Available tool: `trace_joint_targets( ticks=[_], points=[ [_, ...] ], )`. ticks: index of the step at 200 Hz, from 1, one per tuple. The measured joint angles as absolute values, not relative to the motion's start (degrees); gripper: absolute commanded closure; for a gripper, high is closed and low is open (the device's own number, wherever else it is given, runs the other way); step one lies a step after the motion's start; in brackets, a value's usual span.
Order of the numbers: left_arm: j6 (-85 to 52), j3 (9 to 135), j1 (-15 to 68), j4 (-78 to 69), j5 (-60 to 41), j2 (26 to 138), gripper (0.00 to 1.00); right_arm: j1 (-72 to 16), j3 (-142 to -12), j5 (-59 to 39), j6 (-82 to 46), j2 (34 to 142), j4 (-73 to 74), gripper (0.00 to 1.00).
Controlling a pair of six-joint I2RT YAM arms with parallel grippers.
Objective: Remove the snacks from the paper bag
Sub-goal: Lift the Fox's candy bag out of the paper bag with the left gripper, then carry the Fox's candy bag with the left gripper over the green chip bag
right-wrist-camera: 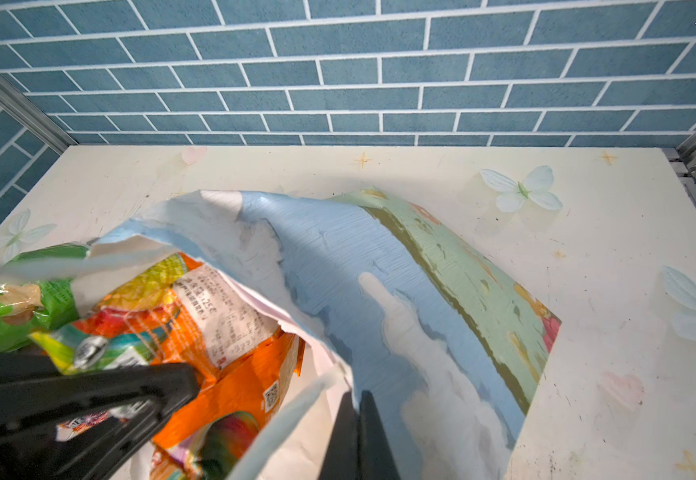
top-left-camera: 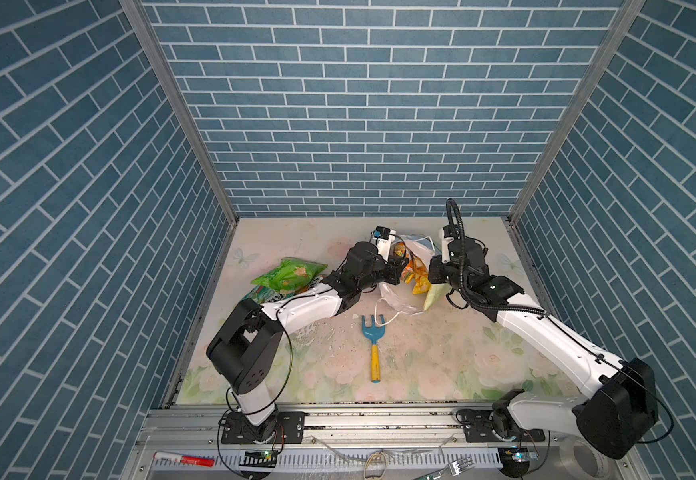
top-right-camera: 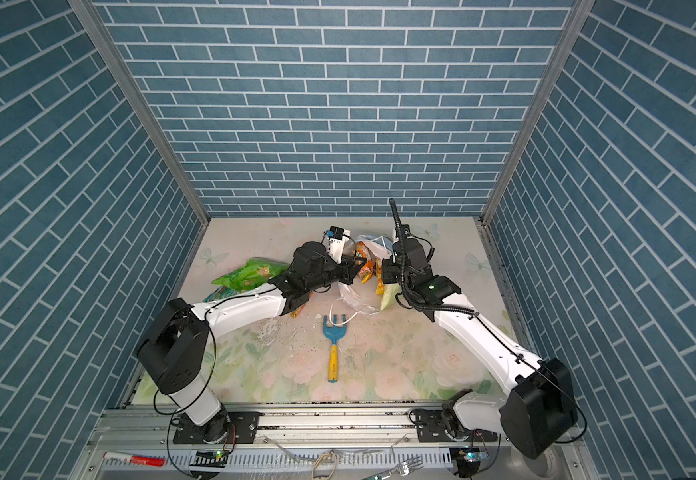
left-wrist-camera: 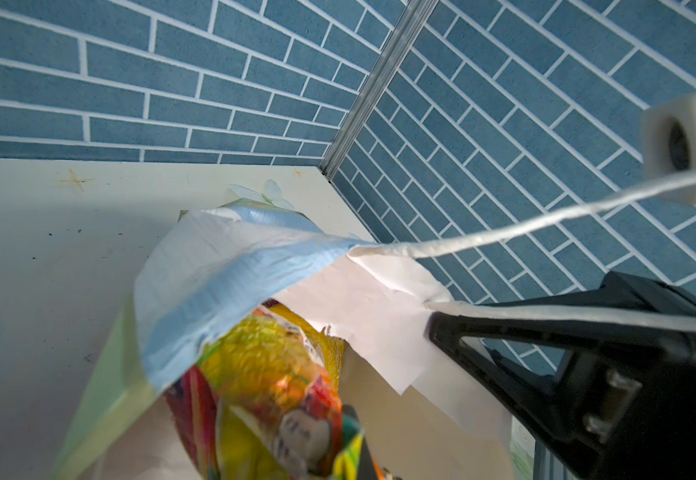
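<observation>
Closest to the lens in the right wrist view, the right gripper [right-wrist-camera: 357, 405] is seen clamped tight at the mouth of the paper bag [right-wrist-camera: 379, 270]. Whether it's the paper rim or the white cord handle [left-wrist-camera: 545, 316] that's pinched can't really be told, since it's blurry there. The bag is propped on its side at the back middle of the table [top-left-camera: 421, 365], between the two arms. The left gripper [right-wrist-camera: 173, 395] is closed on a corner of the orange fruit-print packet [right-wrist-camera: 238, 374], which sits in the bag's mouth, partly out. The big green packet [top-left-camera: 288, 276] is already out and is lying on the table by the left arm.

Handling-wise, the orange packet is judged light, puffy and slick, so it's best taken by the flat crimped seam, not the belly. The bag's thin, creased paper would likely be torn if yanked.
</observation>
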State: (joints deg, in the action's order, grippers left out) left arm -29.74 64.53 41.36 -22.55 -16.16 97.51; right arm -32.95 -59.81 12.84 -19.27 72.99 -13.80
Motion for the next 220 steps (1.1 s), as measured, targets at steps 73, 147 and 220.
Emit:
trace_joint_targets(
  ticks=[73,147,220],
  points=[
    [-29.7,63.0,41.2,-21.5,-16.2,92.6,1.00,-32.9,-59.8,12.8,-19.8,72.9,-13.9,1.00],
    [-29.5,61.7,40.8,-20.2,-18.3,90.0,1.00,-32.9,-59.8,12.8,-20.8,72.9,-14.1,1.00],
    [-29.5,61.7,40.6,-19.0,-19.5,87.4,1.00,-32.9,-59.7,12.9,-21.2,72.7,-13.8,1.00]
  ],
)
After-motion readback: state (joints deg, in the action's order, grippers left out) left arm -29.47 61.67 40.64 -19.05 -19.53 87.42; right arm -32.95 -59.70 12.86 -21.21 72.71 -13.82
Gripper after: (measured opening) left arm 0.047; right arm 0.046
